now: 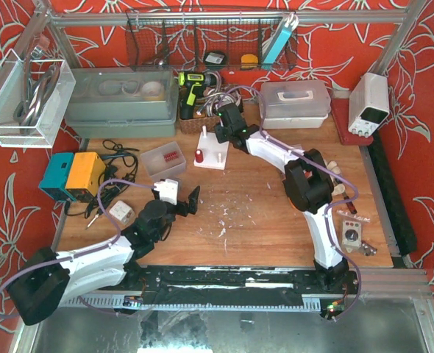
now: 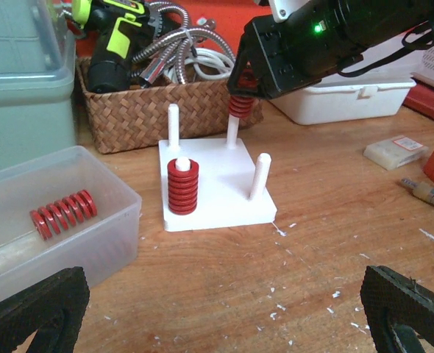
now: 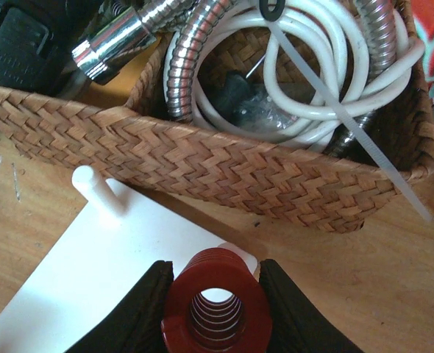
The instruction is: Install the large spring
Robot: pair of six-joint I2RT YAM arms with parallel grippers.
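Right tool (image 3: 214, 290) clamping red spring (image 3: 214, 327), over rear peg (image 2: 232, 134), white base (image 2: 221, 184)

The top external view looks down from above and behind the arm bases, taking in the whole table (image 1: 276, 213) from well off. The left wrist view sits low and faces level across the wood between the left fingers (image 2: 33, 309) in its bottom corners, toward the peg board (image 2: 217, 184) and the basket (image 2: 151, 110) behind it. The right wrist view is very near, looking steeply down past the right fingers (image 3: 140, 312) onto the large spring (image 3: 215, 312), a board corner and that basket. All three share board and basket, small and perhaps partly hidden from above; the left wrist view also meets the right gripper (image 2: 239, 92) side-on
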